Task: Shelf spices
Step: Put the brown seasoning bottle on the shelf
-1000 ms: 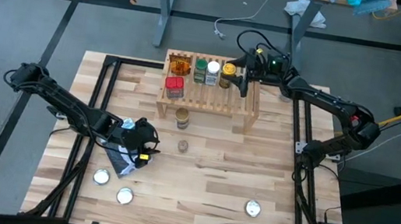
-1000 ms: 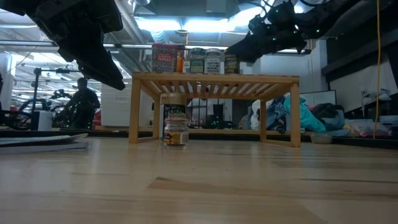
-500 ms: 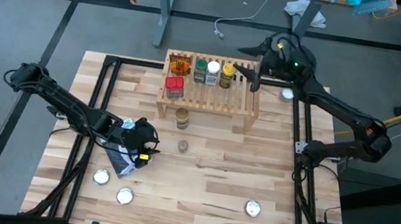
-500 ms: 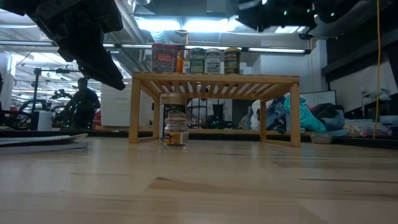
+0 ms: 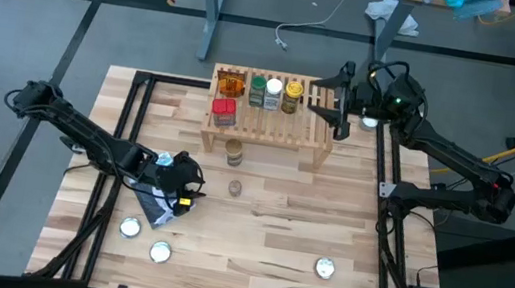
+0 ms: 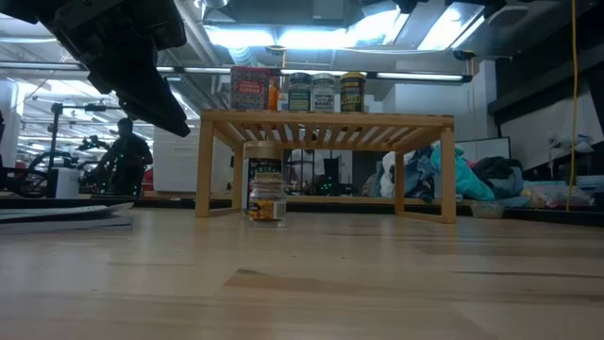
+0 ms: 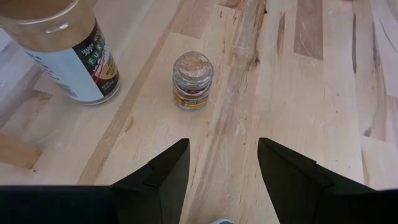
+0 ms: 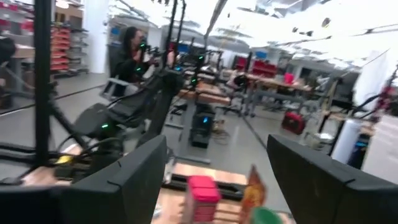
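The light-wood shelf [image 5: 268, 123] holds an orange packet [image 5: 231, 85], a red tin [image 5: 225, 111] and jars with green [image 5: 257, 90], white [image 5: 273, 94] and yellow [image 5: 292, 92] lids, all standing on its slats. A tan-lidded jar [image 5: 233, 151] and a small clear jar [image 7: 193, 79] stand on the table in front of it. My right gripper [image 5: 332, 100] hangs open, high above the shelf's right end, pointing about level. My left gripper [image 7: 224, 155] is open above the table, aimed at the small clear jar, with nothing between its fingers.
A blue-and-white pouch [image 5: 156, 207] lies under my left gripper. Flat silver discs lie at the near left [image 5: 129, 228], [image 5: 160, 250], near right [image 5: 324, 268] and far right [image 5: 369, 121]. A person [image 6: 127, 156] is in the room beyond the table.
My right gripper has drawn back from the yellow-lidded jar on the shelf, rising and going toward the table's right edge while tipping up to about level. It has left the low view. The jar stays standing on the shelf.
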Controlling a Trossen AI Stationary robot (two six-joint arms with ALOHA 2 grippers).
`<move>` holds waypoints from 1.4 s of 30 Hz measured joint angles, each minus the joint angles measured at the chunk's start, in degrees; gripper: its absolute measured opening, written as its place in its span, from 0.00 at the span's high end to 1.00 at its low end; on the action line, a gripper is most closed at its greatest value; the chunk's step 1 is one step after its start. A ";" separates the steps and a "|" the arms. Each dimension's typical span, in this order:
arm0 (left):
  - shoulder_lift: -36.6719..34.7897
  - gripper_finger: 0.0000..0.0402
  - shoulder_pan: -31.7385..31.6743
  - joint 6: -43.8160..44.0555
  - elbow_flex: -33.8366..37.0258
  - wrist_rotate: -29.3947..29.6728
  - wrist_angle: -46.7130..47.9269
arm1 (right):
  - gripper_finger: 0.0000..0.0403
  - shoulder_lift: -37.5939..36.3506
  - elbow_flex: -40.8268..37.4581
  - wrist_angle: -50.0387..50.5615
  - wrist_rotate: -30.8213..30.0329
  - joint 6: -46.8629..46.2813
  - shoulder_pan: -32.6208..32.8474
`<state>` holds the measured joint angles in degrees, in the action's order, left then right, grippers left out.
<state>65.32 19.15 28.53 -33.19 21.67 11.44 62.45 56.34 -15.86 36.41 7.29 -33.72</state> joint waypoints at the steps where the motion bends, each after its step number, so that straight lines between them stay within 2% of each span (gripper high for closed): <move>1: 0.00 0.55 0.01 0.00 0.00 0.00 0.00 | 0.29 -0.21 0.00 0.54 -0.22 -0.02 1.02; 6: -0.02 0.55 -0.12 -0.02 0.00 1.13 -0.15 | 0.29 -1.17 -0.02 -0.84 -1.34 -4.05 7.21; 13: -0.01 0.55 -0.45 1.48 0.00 1.83 0.03 | 0.29 -2.91 2.40 -1.37 -5.94 -4.07 15.85; 16: -0.02 0.55 -1.72 -0.06 0.00 3.26 -0.84 | 0.29 -3.36 4.89 2.60 -7.67 -4.04 18.83; 21: -0.02 0.55 -7.83 -6.03 0.00 2.33 0.03 | 0.29 -3.38 7.55 14.85 -16.76 -2.26 25.31; 26: 0.86 0.55 -15.04 -11.44 0.00 -2.08 2.38 | 0.29 -3.23 7.56 24.78 -26.92 -1.88 33.61; 30: 3.35 0.55 -17.90 -15.33 0.00 -4.70 2.45 | 0.29 -1.11 7.58 30.08 -35.93 -4.13 40.53; 37: 9.13 0.55 -15.97 -20.25 0.00 -7.84 2.56 | 0.29 7.42 7.58 34.53 -48.78 -5.74 49.16; 42: 9.93 0.58 -10.55 -15.89 -0.07 -8.19 3.19 | 0.29 13.00 7.56 35.75 -51.28 -6.32 52.02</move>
<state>75.25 8.60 12.65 -33.26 13.48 14.63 75.45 63.90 19.88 -14.87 0.97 18.30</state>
